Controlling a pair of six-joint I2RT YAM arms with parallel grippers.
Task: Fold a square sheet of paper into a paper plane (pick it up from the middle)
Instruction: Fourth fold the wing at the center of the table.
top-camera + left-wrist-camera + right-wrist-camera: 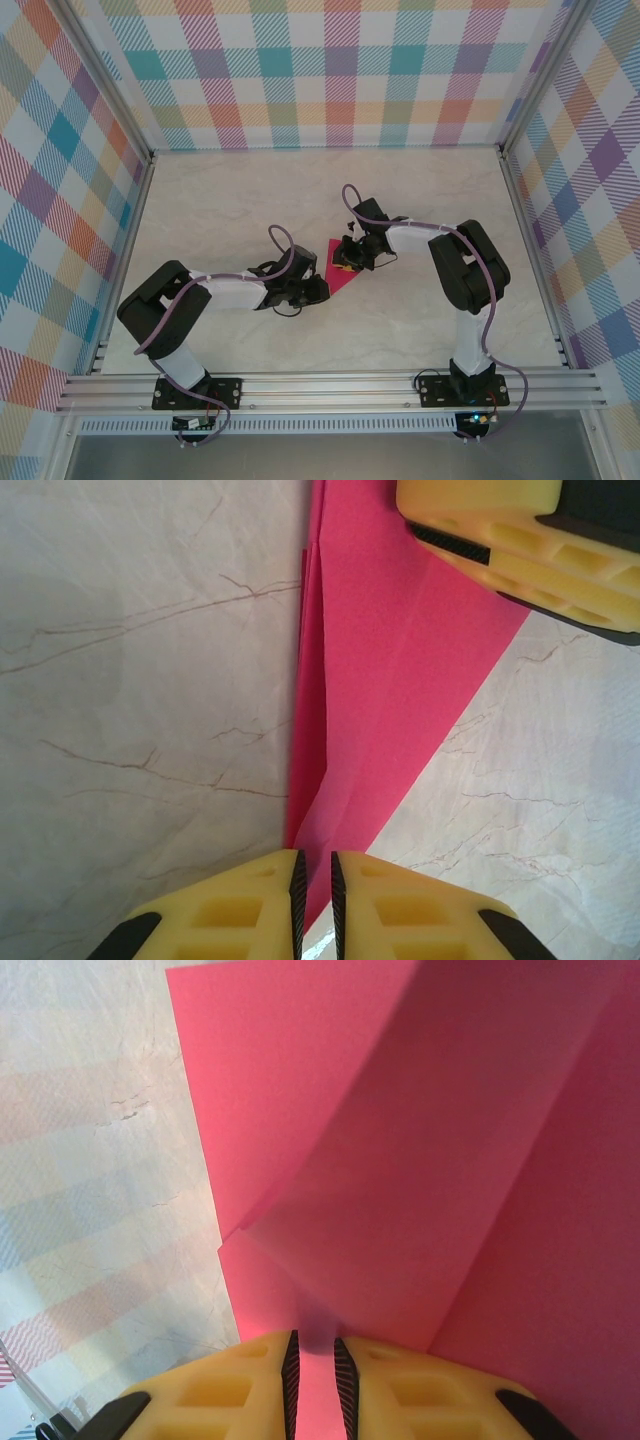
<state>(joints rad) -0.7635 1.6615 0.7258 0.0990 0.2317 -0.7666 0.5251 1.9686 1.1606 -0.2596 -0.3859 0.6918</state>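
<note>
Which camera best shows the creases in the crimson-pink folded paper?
The left wrist view: the crimson-pink folded paper shows its long creases and slanted edge plainly. The right wrist view is too close, the paper a curled flap without outline. In the top external view the paper is just a small wedge.

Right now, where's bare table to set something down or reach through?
Free: the table's far strip along the plaid back wall; the near strip between the left arm and right arm. Crowded: centre, where both meet over the folded pink paper.
</note>
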